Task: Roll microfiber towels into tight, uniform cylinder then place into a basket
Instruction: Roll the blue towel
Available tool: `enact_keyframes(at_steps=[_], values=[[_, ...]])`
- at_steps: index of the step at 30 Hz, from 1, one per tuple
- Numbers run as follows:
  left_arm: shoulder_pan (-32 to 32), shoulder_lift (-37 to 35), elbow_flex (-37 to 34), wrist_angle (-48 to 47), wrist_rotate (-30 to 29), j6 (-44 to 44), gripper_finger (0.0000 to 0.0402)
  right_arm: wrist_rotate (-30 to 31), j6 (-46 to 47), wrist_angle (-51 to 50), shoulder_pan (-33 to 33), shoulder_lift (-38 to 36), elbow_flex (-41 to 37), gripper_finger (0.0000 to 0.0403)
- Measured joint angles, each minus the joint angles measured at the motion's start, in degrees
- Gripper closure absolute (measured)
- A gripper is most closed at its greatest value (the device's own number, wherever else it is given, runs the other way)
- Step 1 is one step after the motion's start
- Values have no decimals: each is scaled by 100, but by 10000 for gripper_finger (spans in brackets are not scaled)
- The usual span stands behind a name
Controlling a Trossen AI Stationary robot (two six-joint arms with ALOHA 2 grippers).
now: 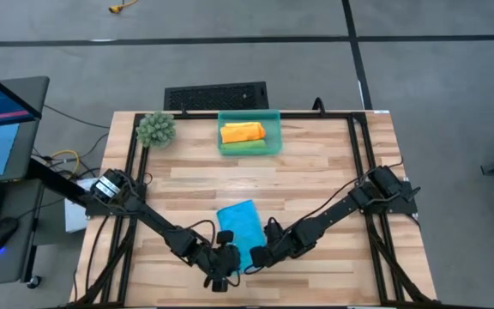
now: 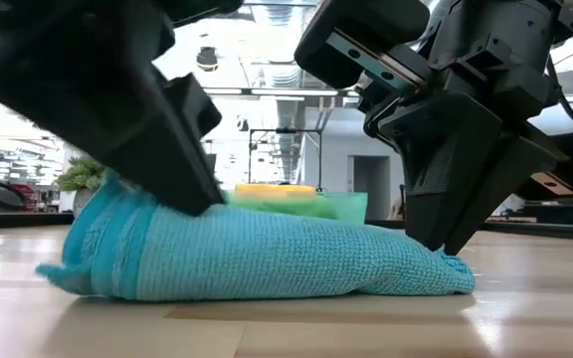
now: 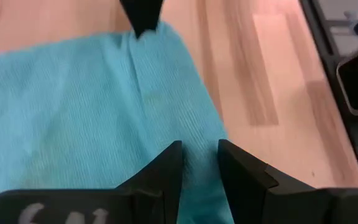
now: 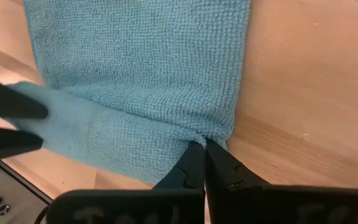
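The bright blue towel (image 1: pixel 238 225) lies flat on the table near its front edge, with its near edge raised into a low fold (image 4: pixel 104 134). My left gripper (image 1: pixel 222 260) is partly open at the fold's left end, and my right gripper (image 1: pixel 261 255) is shut on its right end. The teal basket (image 1: pixel 273 129) stands at the table's far side and holds an orange roll (image 1: pixel 242 132) and a green roll (image 1: pixel 249 147). My left gripper has its two fingers apart at the left corner of the blue towel's near edge. It slants down from the near left. The cloth there is bunched up off the table (image 2: pixel 117 234); the rest lies flat. My right gripper pinches the towel's near edge at its right corner (image 4: pixel 199 138) between its shut fingertips, on a small pucker of cloth. The fingers slant down from the near right (image 2: pixel 446 234). The corner stays low, at the table, and the cloth between the two grippers is slack.
A spiky green plant ball (image 1: pixel 155 129) stands at the far left, beside the basket. Bare wood (image 1: pixel 316 184) lies between the towel and the basket. Black frame rails (image 1: pixel 363 172) run along the table's sides. A keyboard (image 1: pixel 215 94) lies beyond the left edge.
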Motion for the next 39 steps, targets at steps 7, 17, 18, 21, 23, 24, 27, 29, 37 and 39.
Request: enact_keyframes(at_steps=[7,17,18,21,23,24,27,29,37,39], values=[[9,134,-1,-203,72,-258,306,-23,-84,129,-31,5,-11,393],[3,334,17,-100,156,-560,306,-47,-605,524,-114,37,-22,331],[3,334,17,-119,156,-574,306,-47,-714,535,-130,37,-22,321],[5,337,17,-136,215,-594,306,-98,-985,539,-145,-12,-22,294],[5,337,17,-156,230,-597,306,-174,-1150,531,-142,-112,-22,281],[5,337,17,-170,230,-597,306,-173,-1222,494,-119,-198,-22,277],[5,339,17,-191,241,-599,306,-12,-1490,275,-13,-522,-15,269],[7,340,17,-197,269,-621,306,210,-1621,-106,97,-766,-15,268],[10,345,11,-197,304,-655,306,1147,-2958,-1077,426,-1622,-14,266],[10,347,11,-182,306,-706,306,1220,-3656,-1048,472,-1725,-6,266]])
